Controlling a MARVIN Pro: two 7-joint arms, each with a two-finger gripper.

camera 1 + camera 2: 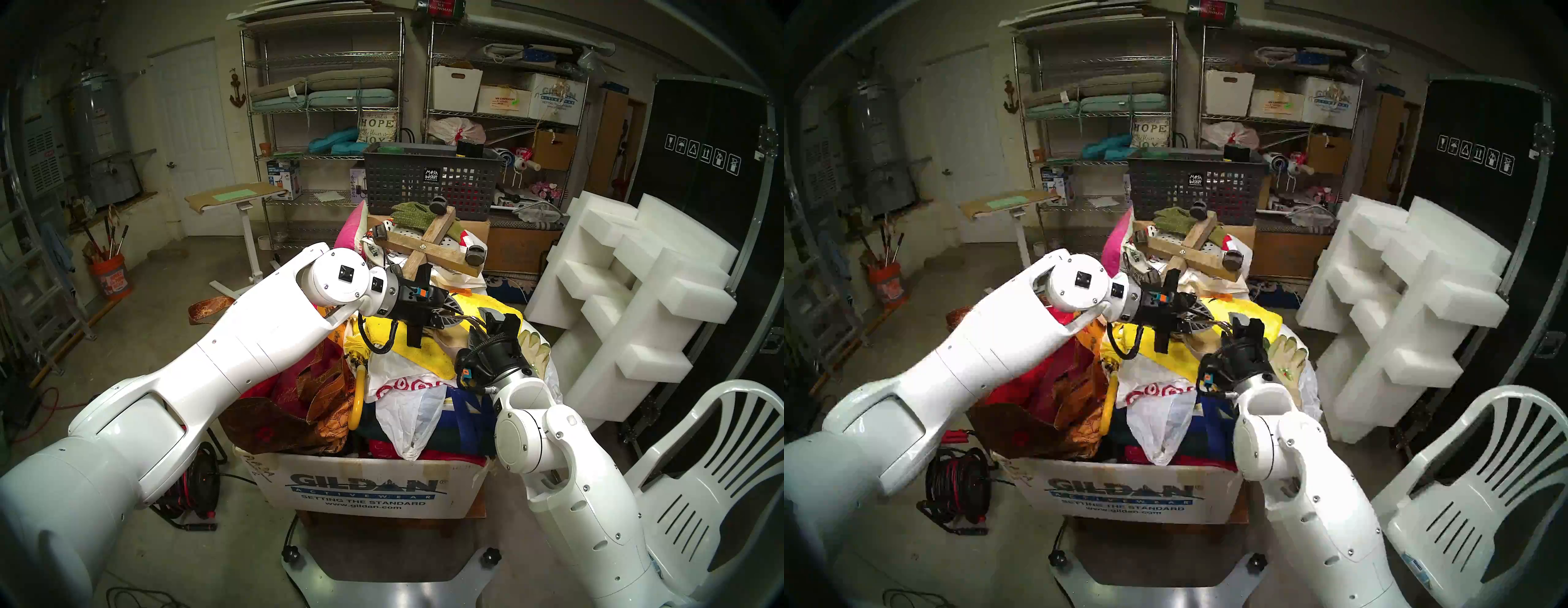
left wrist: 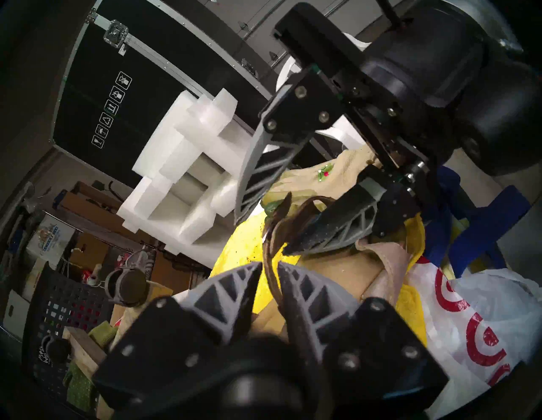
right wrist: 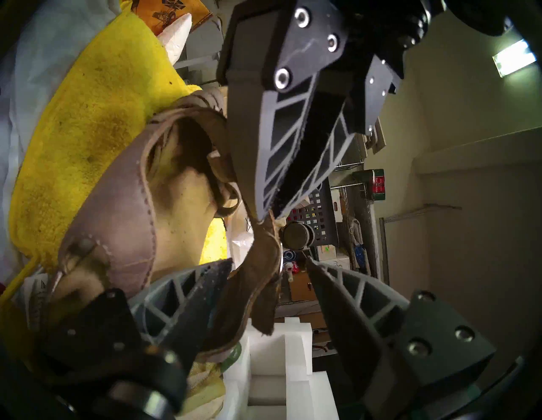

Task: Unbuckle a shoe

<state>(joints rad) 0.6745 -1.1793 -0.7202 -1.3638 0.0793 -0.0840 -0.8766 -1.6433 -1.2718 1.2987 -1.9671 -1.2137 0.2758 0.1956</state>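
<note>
Two grippers at one thin strap (image 2: 271,258) above the yellow towel (image 2: 234,249): left gripper (image 2: 269,267) pinched narrow on it, right gripper (image 3: 268,265) spread wide around its buckle end. Sandal (image 3: 117,211) lying on that towel, beside both.

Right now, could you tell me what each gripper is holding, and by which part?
The left gripper pinches the sandal's thin ankle strap between its fingertips. The right gripper has its jaws apart around the strap end; no grip shows.
</note>
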